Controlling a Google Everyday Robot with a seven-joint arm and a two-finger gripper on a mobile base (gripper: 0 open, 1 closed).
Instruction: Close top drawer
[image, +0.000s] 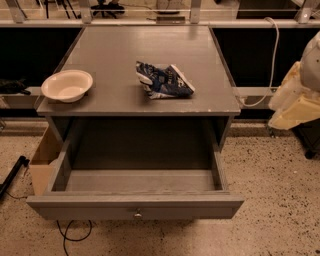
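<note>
Camera view shows the top drawer (135, 205) pulled wide open and the gripper (296, 100) off at the right edge, well apart, open or closed I cannot tell, so the approach is pending: reach the front, push inward.

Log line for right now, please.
top drawer: open, knob untouched | gripper: in view | arm: right edge, apart from drawer | cabinet top: bowl, bag

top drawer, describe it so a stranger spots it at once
Find the grey cabinet holding a white bowl and blue packet; the gripper is in view, its pale arm at right. The top drawer sits directly under that top, pulled far out and empty, one small round knob on its front.
</note>
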